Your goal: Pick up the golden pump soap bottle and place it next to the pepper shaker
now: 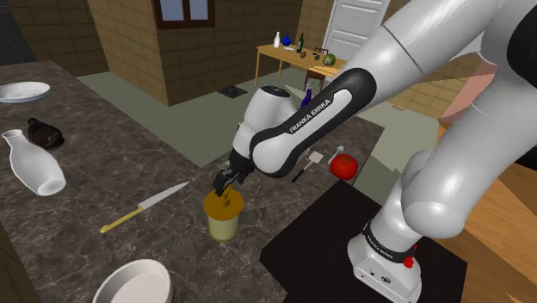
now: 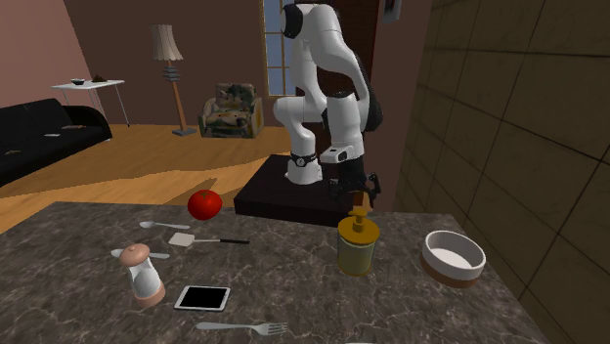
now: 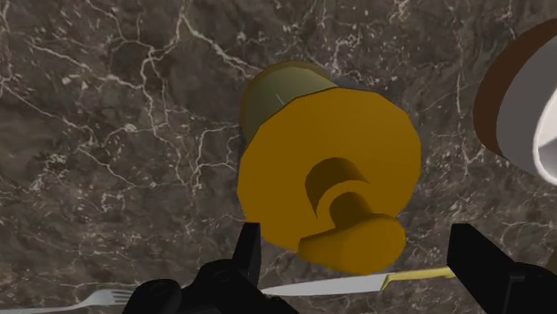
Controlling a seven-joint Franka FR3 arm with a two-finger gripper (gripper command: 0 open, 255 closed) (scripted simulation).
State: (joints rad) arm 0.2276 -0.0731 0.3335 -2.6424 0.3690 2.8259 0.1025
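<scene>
The golden pump soap bottle (image 1: 224, 217) (image 2: 357, 248) stands upright on the dark marble counter (image 1: 103, 185). My black gripper (image 1: 226, 182) (image 2: 358, 193) hangs directly over its pump head. In the wrist view the gripper (image 3: 366, 259) is open, and the bottle's top (image 3: 330, 174) with its nozzle lies between the fingers (image 3: 486, 263) without touching them. The pepper shaker (image 2: 144, 275), white with a pinkish cap, stands far off towards the second exterior view's left, near a black phone (image 2: 202, 297).
A knife (image 1: 142, 209) (image 3: 357, 284) and a white bowl (image 1: 133, 282) (image 2: 453, 257) lie close to the bottle. A tomato (image 2: 204, 203), spatula (image 2: 196, 238), spoon (image 2: 156, 226) and fork (image 2: 244, 328) lie around the shaker. A white vase (image 1: 34, 163) lies further off.
</scene>
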